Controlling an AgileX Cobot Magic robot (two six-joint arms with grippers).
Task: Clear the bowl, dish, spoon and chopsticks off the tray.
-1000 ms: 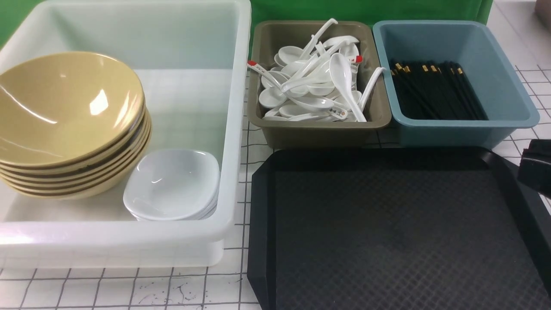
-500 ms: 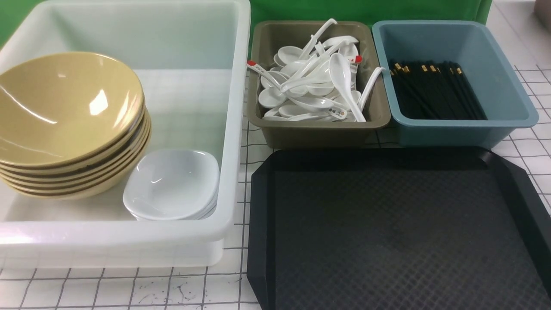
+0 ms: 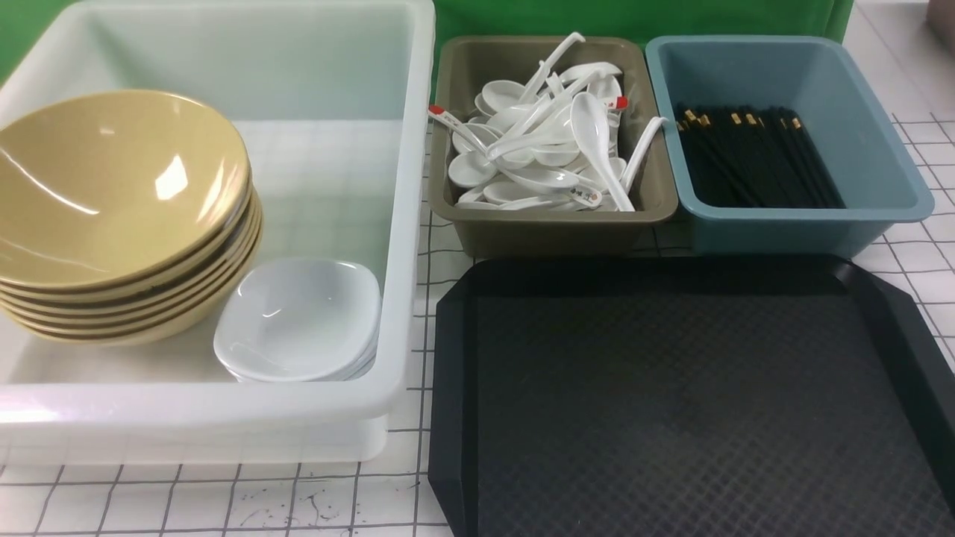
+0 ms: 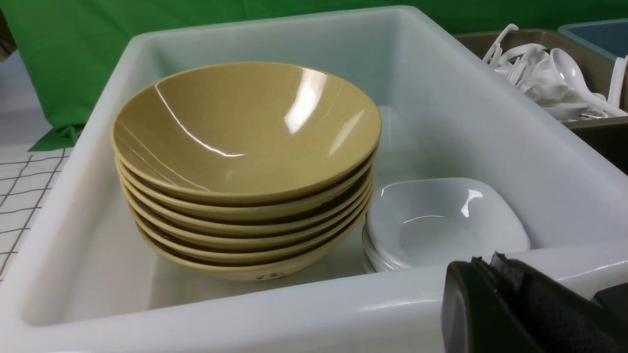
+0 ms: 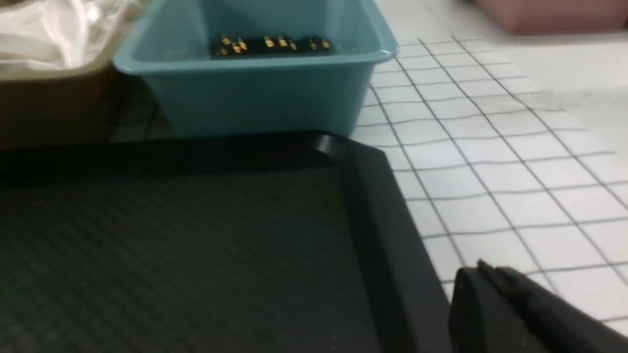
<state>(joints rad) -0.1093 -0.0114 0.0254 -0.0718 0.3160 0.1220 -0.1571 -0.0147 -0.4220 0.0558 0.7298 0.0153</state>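
- The tray [image 3: 694, 403] lies flat on the grid-marked bench [image 3: 224, 500], on the right of the front view; its diamond-textured floor is bare.
- The bowl [image 3: 119, 186] sits on top of a stack of like bowls, in the left part of the white tub [image 3: 403, 224], which stands left of the tray.
- The dish [image 3: 298, 317] tops a short stack of white dishes just beside the bowls, in the tub's near right corner.
- The olive bin [image 3: 552, 224] stands behind the tray and holds a loose heap of white spoons; the spoon [image 3: 597, 142] lies uppermost among them, scoop toward the back.
- The blue bin [image 3: 791, 216] stands just right of the olive bin; the chopsticks [image 3: 753, 160] lie in it with others alike, gold bands toward the back wall.
- The left end effector [image 4: 520, 304] shows only as a dark corner in the left wrist view, near the tub's front rim; its jaws are shut.
- The right end effector [image 5: 520, 314] shows likewise in the right wrist view, beside the tray's right rim over the bench; its state cannot be told.
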